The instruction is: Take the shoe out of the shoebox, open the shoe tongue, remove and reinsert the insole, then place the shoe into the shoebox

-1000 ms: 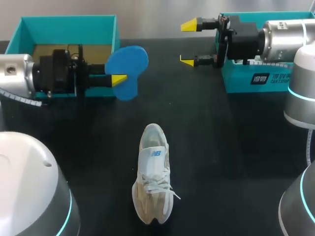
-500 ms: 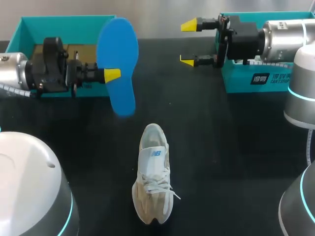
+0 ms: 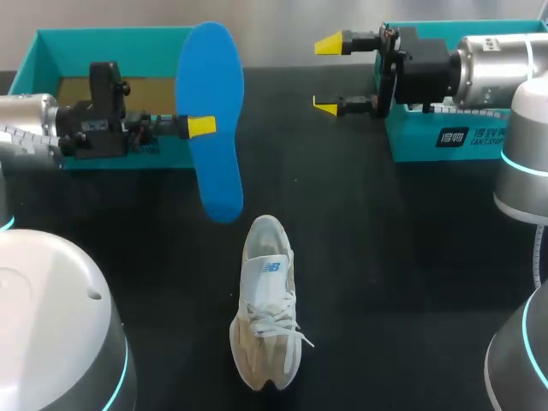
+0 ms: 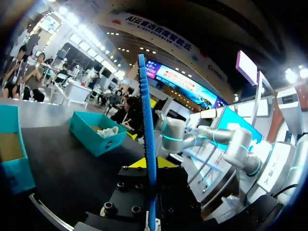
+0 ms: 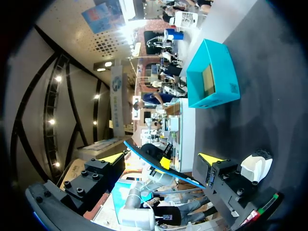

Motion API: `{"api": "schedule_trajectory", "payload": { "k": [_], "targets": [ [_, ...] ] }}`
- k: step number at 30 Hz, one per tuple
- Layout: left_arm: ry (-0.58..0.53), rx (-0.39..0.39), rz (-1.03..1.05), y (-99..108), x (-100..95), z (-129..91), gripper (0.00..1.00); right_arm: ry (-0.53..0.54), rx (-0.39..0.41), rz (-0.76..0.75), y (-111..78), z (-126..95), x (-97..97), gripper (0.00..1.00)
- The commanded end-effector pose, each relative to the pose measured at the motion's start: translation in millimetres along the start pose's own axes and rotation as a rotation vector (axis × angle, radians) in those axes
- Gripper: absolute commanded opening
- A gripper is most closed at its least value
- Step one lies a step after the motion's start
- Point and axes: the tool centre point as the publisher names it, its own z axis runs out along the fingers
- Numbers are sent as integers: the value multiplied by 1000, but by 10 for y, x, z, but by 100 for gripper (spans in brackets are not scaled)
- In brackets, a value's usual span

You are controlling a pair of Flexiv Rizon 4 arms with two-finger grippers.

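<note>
Since L gripper (image 3: 199, 128) is clamped on the blue insole (image 3: 210, 77) mid-length, long axis far-to-near w/ its near end just off the heel of the shoe (image 3: 267, 300) lying mid-table (image 3: 394, 257), I rate L arm nearer; R gripper (image 3: 330, 74) wide open, empty.

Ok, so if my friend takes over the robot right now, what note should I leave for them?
Left end effector: shut on the blue insole, holding it in the air beside the open shoebox.
Right end effector: open, empty, up by the other teal box.
White shoe: lying on the table, out of the box.
Done: shoe taken out, insole removed.
Left to do: put the insole back in, then place the shoe into the shoebox.
</note>
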Motion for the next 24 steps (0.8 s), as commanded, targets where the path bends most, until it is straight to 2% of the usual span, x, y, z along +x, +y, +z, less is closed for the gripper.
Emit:
{"api": "schedule_trajectory", "payload": {
  "k": [1, 3, 7, 11, 24],
  "targets": [
    [-29, -76, -229, -40, -108, 112, 0, -5, -1, 2, -6, 6, 6, 100],
    [-4, -88, -293, -61, -131, 142, 0, -5, -1, 2, -6, 6, 6, 100],
    [-38, -107, -314, -52, -163, 208, 0, -5, -1, 2, -6, 6, 6, 100],
    [-84, -129, -401, 18, -288, 267, 0, -5, -1, 2, -6, 6, 6, 100],
    [-67, -138, -639, 234, -514, 391, 0, -5, -1, 2, -6, 6, 6, 100]
  ]
}}
